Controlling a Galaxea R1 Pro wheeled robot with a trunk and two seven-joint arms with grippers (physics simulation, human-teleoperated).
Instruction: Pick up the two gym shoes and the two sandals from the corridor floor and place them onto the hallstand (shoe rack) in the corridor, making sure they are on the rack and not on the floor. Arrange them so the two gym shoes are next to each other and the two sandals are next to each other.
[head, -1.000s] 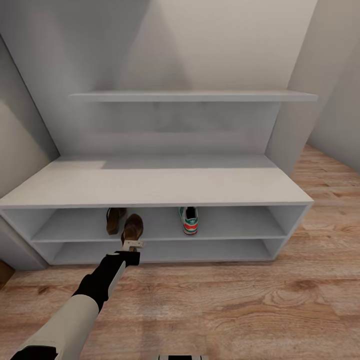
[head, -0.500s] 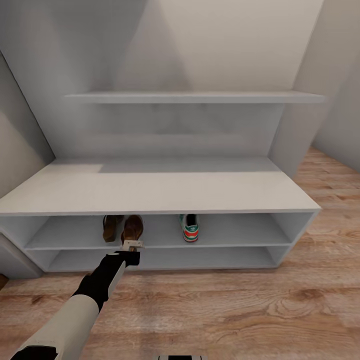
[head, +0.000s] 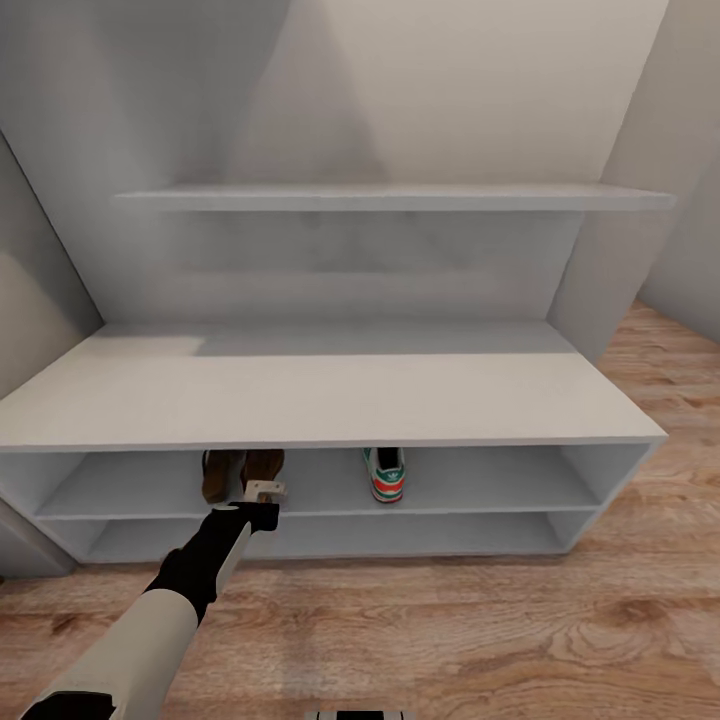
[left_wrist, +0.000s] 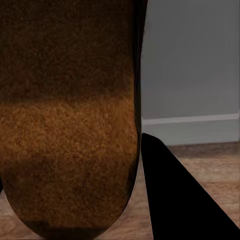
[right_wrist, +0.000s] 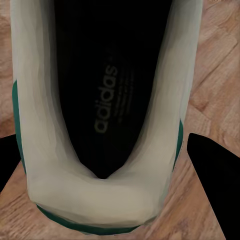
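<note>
My left pincer (head: 265, 491) grips a flat brown sandal (head: 264, 467) at the upper shelf's front edge, long axis pointing inward, just beside its mate (head: 220, 472).

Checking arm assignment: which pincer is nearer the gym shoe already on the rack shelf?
Left, as far as the views show. The left pincer is at the shelf edge holding a sandal, left of the shelved gym shoe. The right pincer holds the other gym shoe over floor.

Pale grey shelf lies ahead of the tool. A white edge runs along its front.
</note>
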